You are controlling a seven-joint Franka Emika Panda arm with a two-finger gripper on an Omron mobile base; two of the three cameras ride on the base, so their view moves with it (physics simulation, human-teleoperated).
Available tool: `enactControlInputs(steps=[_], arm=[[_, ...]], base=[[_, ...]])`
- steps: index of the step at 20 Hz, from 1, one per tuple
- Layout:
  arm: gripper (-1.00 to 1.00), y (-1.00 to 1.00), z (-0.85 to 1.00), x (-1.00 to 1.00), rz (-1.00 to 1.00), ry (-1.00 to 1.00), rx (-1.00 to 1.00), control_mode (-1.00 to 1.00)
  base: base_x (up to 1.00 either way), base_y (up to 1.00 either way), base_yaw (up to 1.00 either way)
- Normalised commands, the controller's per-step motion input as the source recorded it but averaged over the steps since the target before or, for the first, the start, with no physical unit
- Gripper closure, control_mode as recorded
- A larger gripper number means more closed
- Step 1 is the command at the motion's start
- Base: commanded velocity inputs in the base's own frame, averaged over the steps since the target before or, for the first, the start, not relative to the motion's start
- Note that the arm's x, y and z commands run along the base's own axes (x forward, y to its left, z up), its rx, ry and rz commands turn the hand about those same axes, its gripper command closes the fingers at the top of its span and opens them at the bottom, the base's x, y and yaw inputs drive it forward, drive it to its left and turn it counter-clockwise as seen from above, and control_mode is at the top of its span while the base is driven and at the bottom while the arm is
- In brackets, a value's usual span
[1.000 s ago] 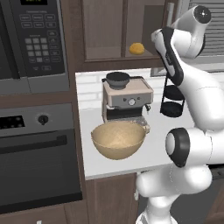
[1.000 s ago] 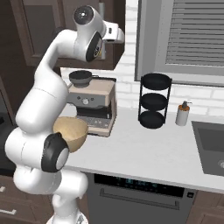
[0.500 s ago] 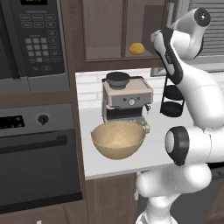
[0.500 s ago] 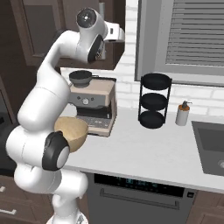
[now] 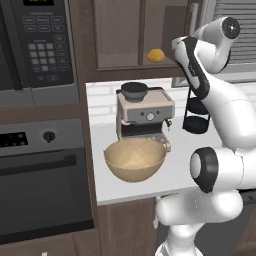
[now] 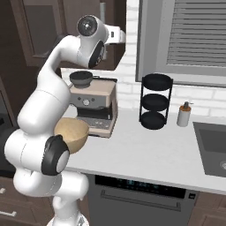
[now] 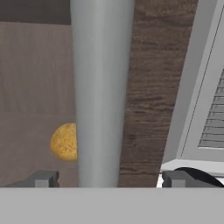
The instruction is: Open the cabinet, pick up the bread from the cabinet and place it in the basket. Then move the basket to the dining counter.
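Microwave occupies the far left. The basket sits on the tabletop in front of the coffee machine. Above, the bread rests on the shelf inside the cabinet. The tool is spread, its fingertips flanking the grey bar handle.
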Motion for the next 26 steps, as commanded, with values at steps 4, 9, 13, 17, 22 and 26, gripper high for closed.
enactControlInputs(steps=[4,9,13,17,22,26], arm=[[1.0,0.61,0.0,0.11,0.0,0.02,0.06,-1.0],[1.0,0.96,-0.04,-0.12,0.0,0.03,0.12,-1.0],[1.0,1.0,-0.04,-0.82,0.0,-0.13,0.04,-1.0],[1.0,1.0,-0.09,-1.0,0.0,-0.26,0.0,-1.0],[1.0,1.0,-0.01,-1.0,0.0,-0.11,-0.03,-1.0],[1.0,1.0,0.01,-0.75,0.0,0.0,-0.05,-1.0]], base=[[0.0,0.0,0.0],[0.0,0.0,0.0],[0.0,0.0,0.0],[0.0,0.0,0.0],[0.0,0.0,0.0],[0.0,0.0,0.0]])
